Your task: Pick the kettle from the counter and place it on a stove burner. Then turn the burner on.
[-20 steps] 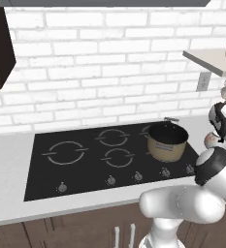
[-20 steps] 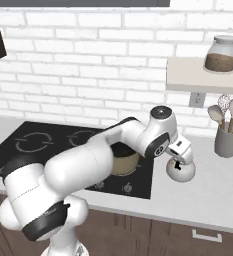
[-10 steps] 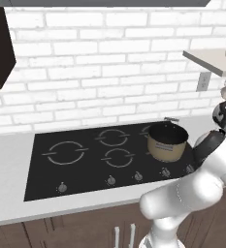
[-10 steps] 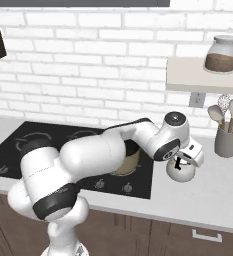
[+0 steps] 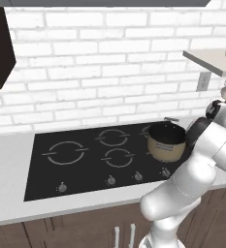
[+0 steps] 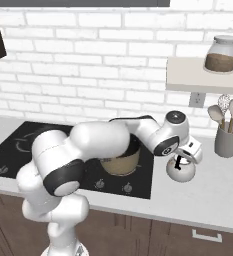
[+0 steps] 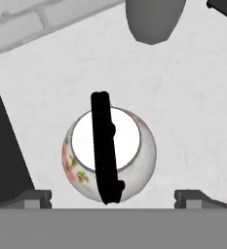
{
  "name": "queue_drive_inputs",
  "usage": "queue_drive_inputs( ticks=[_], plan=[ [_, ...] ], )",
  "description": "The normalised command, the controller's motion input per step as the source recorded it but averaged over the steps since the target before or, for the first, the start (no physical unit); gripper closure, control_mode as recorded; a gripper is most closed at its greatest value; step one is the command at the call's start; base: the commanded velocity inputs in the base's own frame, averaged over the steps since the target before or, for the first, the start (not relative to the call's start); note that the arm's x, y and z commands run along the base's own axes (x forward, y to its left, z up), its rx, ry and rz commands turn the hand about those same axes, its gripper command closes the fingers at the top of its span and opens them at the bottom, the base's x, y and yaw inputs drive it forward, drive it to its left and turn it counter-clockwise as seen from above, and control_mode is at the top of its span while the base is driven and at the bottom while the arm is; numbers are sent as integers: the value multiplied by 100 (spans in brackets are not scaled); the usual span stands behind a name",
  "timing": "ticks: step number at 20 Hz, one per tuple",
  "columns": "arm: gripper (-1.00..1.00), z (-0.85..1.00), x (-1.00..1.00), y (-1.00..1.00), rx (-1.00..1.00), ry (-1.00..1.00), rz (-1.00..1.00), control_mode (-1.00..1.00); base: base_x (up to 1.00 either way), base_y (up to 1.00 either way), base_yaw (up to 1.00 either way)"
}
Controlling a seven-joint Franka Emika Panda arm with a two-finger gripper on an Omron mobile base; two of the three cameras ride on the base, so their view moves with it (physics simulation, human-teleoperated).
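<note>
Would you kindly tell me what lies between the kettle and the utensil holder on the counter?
Nothing: in the right base view, bare counter separates the kettle from the utensil holder.

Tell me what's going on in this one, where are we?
The arm has its open pincer right above the kettle, fingers either side of its black handle and not closed on it. The kettle sits on the counter to the right of the stove, near the utensil holder. A tan pot stands on the stove's right side. Nothing has been lifted yet, and the knobs are untouched.
</note>
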Motion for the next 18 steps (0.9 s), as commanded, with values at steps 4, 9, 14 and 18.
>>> queue_drive_inputs(
  ticks=[4,9,14,18],
  plan=[
    [-100,-32,26,0,0,7,0,-100,0,0,0],
    [-100,-39,6,-1,0,8,0,-100,0,0,0],
    [100,-9,0,-3,0,1,0,-100,0,0,0],
    [100,2,0,0,0,-2,0,-100,0,0,0]
  ],
)
